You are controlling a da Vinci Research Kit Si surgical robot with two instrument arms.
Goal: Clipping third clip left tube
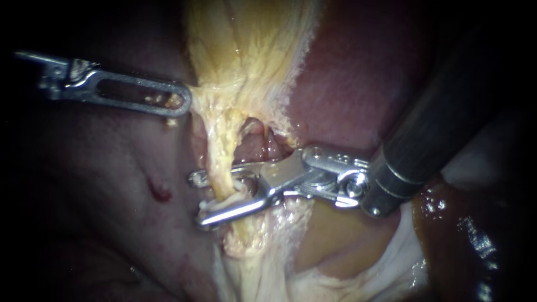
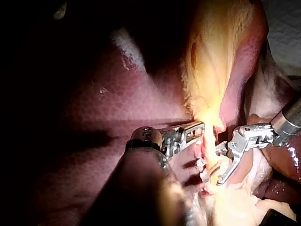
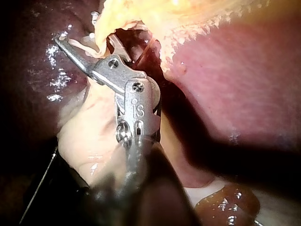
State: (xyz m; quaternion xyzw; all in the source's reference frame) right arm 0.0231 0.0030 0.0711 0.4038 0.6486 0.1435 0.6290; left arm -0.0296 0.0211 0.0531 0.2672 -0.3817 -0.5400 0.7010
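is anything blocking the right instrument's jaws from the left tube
Nothing visible does. The left tube already lies between the open jaws of the right instrument, one jaw on each side of it.

The left tube (image 1: 221,162) is seen as a pale yellow, stringy strand, stretched taut and nearly upright below the gallbladder (image 1: 246,50). Low down it is crossed by a white clip (image 1: 224,202), between the open jaws of the right instrument (image 1: 197,200).
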